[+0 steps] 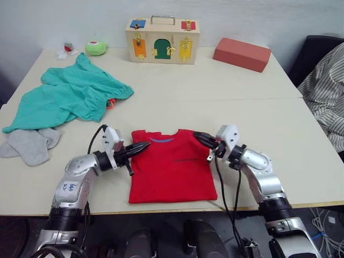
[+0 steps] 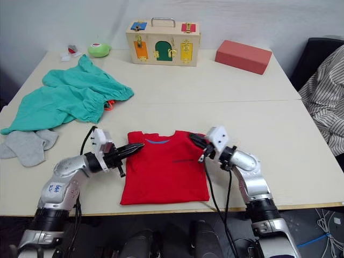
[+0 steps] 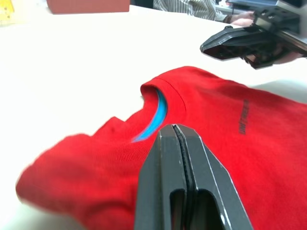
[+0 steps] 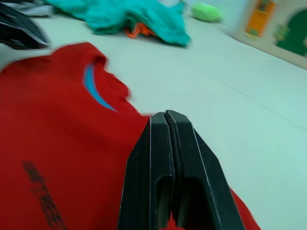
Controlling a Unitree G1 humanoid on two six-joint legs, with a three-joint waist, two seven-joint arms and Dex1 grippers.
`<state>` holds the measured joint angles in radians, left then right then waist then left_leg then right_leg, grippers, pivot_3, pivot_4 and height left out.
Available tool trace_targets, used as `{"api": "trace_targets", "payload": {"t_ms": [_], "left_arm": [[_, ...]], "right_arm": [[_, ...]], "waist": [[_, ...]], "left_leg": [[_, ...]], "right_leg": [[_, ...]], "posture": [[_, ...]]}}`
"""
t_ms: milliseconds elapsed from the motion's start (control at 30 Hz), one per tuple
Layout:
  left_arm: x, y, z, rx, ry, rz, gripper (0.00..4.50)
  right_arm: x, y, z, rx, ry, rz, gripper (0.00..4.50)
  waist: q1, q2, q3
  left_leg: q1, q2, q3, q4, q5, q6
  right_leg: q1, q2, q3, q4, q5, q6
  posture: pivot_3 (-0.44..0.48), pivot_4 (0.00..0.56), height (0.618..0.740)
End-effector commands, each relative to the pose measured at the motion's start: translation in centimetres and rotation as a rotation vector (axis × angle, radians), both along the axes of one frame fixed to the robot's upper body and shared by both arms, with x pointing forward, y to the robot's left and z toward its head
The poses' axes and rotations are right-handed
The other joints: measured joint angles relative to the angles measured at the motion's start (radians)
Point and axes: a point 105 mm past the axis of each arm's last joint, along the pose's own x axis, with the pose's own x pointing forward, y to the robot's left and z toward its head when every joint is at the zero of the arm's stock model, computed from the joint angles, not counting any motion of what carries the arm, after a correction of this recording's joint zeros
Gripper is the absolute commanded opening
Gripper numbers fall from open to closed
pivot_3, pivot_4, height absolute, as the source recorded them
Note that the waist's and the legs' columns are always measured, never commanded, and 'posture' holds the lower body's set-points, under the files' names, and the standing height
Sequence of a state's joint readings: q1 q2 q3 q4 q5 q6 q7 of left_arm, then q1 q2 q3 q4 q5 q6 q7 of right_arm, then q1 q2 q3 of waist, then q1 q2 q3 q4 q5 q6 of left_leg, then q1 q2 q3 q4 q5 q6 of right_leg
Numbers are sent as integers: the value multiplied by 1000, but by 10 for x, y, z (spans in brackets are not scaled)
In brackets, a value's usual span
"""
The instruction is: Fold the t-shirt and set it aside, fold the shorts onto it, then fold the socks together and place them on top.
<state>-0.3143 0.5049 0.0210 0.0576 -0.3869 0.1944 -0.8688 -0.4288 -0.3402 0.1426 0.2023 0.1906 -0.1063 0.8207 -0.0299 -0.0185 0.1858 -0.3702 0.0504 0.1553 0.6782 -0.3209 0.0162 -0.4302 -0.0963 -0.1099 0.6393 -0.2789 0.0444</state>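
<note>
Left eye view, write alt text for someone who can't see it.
A red t-shirt, sleeves folded in, lies on a white table between the left end effector and right end effector, one at each shoulder. Teal shorts and grey socks lie to the robot's left.

Light: bright, even and diffuse across the table [image 1: 226, 107]; no single source evident.
Shadows: soft and short; a faint dark rim under the box [image 1: 163, 40] and the brick [image 1: 242, 54], and a thin one along the lower hem of the t-shirt [image 1: 172, 169].
Glare: table top washed near white in the left wrist view, upper left of the frame.
Focus: head views sharp throughout.
Blur: right wrist view soft overall, with shorts [image 4: 124, 17] and box smeared along the upper edge; left wrist view blurs the shirt's near fold at lower left.
</note>
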Motion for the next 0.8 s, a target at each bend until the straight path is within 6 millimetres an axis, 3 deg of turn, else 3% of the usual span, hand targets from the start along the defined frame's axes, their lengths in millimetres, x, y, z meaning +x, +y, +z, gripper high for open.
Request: {"api": "trace_targets", "payload": {"t_ms": [33,167,300,467,567,667,800], "left_arm": [[13,-2,-6,53,-14,48,0],[33,3,-13,26,-1,164,0],[41,7,-17,9,17,214,0],[38,10,-18,-12,20,224,0],[29,7,-7,-63,-29,167,0],[1,-1,15,-115,-74,-9,0],[-41,-11,12,-61,-20,-207,0]], "right_arm": [[3,16,-7,-60,7,36,25],[25,5,-24,-68,63,-69,25],[42,-21,-22,-6,68,-202,25],[44,-51,-12,116,83,-280,25],[31,-50,0,173,71,-218,25],[-9,-27,11,138,34,-20,25],[-54,-7,-2,15,39,138,25]], "waist": [[1,0,0],[3,0,0],[1,0,0],[2,0,0],[1,0,0],[-2,0,0],[-1,0,0]], "left_leg": [[0,0,0,0,0,0],[-1,-1,0,1,0,1],[-1,-1,0,1,0,1],[-1,-1,0,1,0,1],[-1,-1,0,0,0,1],[-1,0,0,-3,0,0],[2,0,0,-12,2,-3]], "right_leg": [[0,0,0,0,0,0],[0,-1,0,-1,0,0],[0,-1,0,-1,0,0],[0,-1,0,-1,0,0],[0,-1,0,-1,0,0],[-1,0,0,-2,0,0],[0,1,0,-5,0,0]], "posture": [[0,150,740],[0,150,740],[0,150,740],[0,150,740],[0,150,740],[0,150,740],[0,150,740]]}}
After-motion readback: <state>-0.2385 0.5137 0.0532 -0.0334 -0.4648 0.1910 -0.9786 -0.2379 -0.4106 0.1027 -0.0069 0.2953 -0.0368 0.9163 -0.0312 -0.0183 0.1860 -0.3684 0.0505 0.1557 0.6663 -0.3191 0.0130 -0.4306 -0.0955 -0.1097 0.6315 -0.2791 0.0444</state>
